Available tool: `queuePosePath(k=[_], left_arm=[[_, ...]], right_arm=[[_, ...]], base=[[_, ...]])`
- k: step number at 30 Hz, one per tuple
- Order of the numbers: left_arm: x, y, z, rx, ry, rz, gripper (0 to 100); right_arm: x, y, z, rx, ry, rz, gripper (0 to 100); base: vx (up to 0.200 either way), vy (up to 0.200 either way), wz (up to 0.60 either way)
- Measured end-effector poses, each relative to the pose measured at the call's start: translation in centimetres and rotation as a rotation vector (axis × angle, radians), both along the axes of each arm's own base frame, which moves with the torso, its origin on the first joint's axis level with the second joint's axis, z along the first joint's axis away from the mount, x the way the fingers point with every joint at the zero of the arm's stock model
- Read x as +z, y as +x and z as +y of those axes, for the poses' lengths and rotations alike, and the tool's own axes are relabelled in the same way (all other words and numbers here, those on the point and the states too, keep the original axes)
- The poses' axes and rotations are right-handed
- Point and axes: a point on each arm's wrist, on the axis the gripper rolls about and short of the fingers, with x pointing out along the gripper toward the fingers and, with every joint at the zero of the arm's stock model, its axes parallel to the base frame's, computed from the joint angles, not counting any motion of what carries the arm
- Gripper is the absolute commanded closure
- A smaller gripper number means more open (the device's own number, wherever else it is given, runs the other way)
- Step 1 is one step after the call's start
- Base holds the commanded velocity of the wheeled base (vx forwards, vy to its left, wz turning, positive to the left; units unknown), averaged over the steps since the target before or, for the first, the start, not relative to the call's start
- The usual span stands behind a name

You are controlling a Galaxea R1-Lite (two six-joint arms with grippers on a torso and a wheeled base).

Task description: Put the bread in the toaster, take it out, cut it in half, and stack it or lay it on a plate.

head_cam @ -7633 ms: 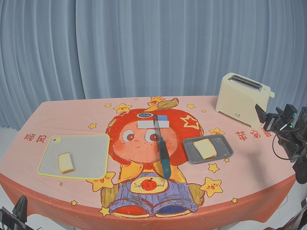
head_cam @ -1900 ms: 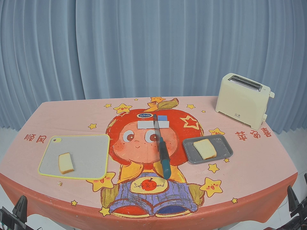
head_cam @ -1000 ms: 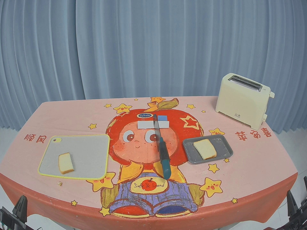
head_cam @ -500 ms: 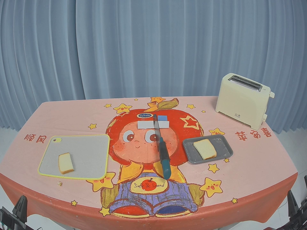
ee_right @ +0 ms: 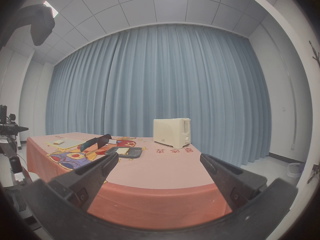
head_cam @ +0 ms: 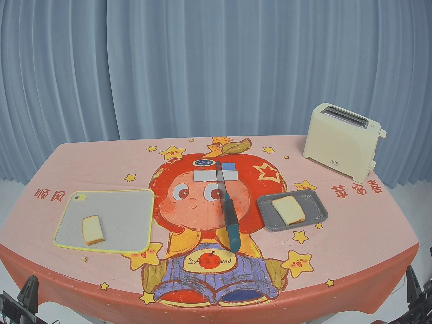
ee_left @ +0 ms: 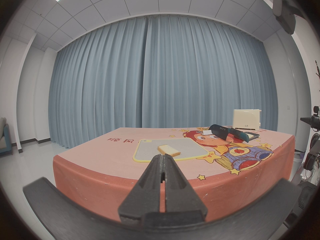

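Right gripper (ee_right: 157, 155) retreated from the boxy cream toaster (head_cam: 339, 140), jaws wide.
Left gripper (ee_left: 163, 157) closed on nothing; handling looked finished.

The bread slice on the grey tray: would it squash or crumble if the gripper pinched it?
Probably light and soft: the bread slice looks thick and pale, so a hard pinch would likely dent it. It lies flat in the grey tray, so it shouldn't roll. A stray crumb hints it sheds bits.
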Motion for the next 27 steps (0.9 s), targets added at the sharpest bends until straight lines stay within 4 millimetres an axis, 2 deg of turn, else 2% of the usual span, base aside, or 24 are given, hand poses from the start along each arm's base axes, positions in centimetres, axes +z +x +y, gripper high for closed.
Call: queuePosePath(k=[5, 27], left_arm=[[0.00, 0.00, 0.00, 0.000, 0.000, 0.000, 100], [0.00, 0.00, 0.00, 0.000, 0.000, 0.000, 100]], right_arm=[[-0.36, 0.02, -0.12, -0.054, 0.007, 0.034, 0], [-0.36, 0.01, -0.13, -0.055, 0.005, 0.035, 0]], base=[[0.000, 0.000, 0.00], [0.000, 0.000, 0.00]])
